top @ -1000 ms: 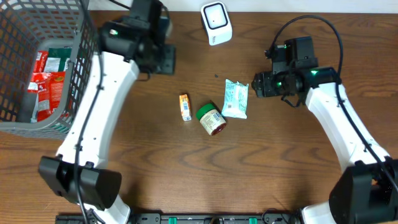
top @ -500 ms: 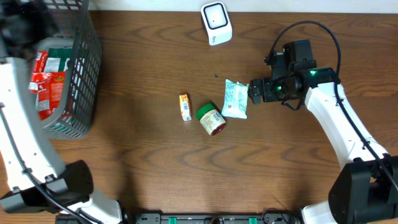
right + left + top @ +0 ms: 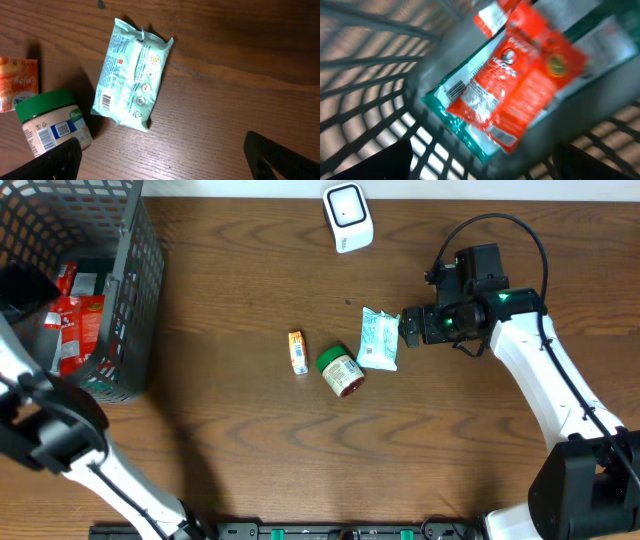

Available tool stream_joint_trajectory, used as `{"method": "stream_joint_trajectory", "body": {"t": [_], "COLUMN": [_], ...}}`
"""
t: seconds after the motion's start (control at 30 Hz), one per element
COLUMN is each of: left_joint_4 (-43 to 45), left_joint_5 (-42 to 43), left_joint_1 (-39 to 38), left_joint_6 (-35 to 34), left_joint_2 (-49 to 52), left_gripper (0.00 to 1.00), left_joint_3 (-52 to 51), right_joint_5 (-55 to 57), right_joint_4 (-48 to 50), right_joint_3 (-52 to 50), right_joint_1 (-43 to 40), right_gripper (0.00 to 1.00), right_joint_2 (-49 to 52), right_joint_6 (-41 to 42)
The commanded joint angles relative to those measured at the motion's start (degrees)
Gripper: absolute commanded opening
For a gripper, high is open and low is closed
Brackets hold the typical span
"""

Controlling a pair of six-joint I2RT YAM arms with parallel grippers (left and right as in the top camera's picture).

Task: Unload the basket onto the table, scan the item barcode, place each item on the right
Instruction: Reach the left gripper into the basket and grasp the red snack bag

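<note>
The white scanner stands at the table's far edge. In mid-table lie a mint-green packet, a green-lidded jar and a small orange box. My right gripper hovers open just right of the packet, nothing between its fingers. In the right wrist view the packet lies barcode up, the jar to its left. My left gripper is open over the grey basket, above a red packet that lies on a teal one. It holds nothing.
The basket fills the table's far left corner and holds several red and green packets. My left arm rises blurred along the left edge. Bare wood lies in front of the items.
My left arm has swung from beside the scanner over to the basket, its jaws spreading. The right gripper edged left toward the mint packet and opened wide, then held still.
</note>
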Motion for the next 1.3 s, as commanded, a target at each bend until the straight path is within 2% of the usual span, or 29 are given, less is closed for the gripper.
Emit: {"method": "stream_joint_trajectory", "body": {"t": [0.0, 0.23, 0.37, 0.8, 0.87, 0.9, 0.97, 1.03, 1.07, 1.13, 1.17, 1.2, 1.27], "left_joint_4": [-0.2, 1.8, 1.8, 2.8, 2.8, 2.8, 2.6, 2.6, 2.6, 2.6, 2.6, 2.7, 2.6], "left_joint_5": [-0.1, 0.5, 6.3, 7.5, 8.0, 9.2, 11.5, 12.6, 12.6, 12.6, 12.6, 12.6, 12.6], "left_joint_1": [0.1, 0.2, 0.2, 0.2, 0.2, 0.2, 0.2, 0.2, 0.2, 0.4, 0.5, 0.6, 0.7], "left_joint_6": [4.2, 8.8, 11.4, 12.2, 12.0, 12.0, 12.0, 12.0, 12.0, 12.0, 12.0, 12.0, 12.0], "left_joint_2": [5.2, 10.2, 12.1, 16.6, 16.6, 16.6, 16.6, 16.5, 16.3, 15.6, 14.9, 14.2, 12.7], "left_gripper": [0.89, 0.89, 0.89, 0.88, 0.69, 0.65, 0.49, 0.38, 0.25, 0.19, 0.11, 0.08, 0.07], "left_joint_3": [0.2, 0.2, 0.2, -2.8, -3.1, -3.1, -3.1, -3.1, -2.9, -2.7, -2.7, -2.7, -2.3], "right_joint_5": [-0.4, -0.4, -0.2, -0.3, -0.3, -0.3, -0.3, -0.3, -0.3, -0.3, -0.3, -0.3, -0.3], "right_joint_4": [-0.1, 0.0, 0.2, 0.5, 0.6, 0.7, 0.9, 0.9, 0.8, 0.8, 0.8, 0.8, 0.8], "right_joint_3": [-0.4, -1.0, -1.8, -2.1, -2.1, -2.1, -2.1, -2.1, -2.1, -2.1, -2.1, -2.1, -2.1], "right_joint_1": [0.0, 0.0, 0.0, 0.0, 0.0, 0.0, 0.0, 0.0, 0.0, 0.0, 0.0, 0.0, 0.0], "right_gripper": [0.99, 0.99, 0.99, 0.99, 0.99, 0.99, 0.99, 0.99, 0.99, 0.99, 0.99, 0.99, 0.99], "right_joint_2": [0.2, 0.2, 0.2, 0.3, 0.3, 0.3, 0.3, 0.3, 0.3, 0.3, 0.3, 0.3, 0.3], "right_joint_6": [0.0, -0.1, -0.1, 0.0, 0.0, 0.0, 0.0, 0.0, 0.0, 0.0, 0.0, 0.0, 0.0]}}
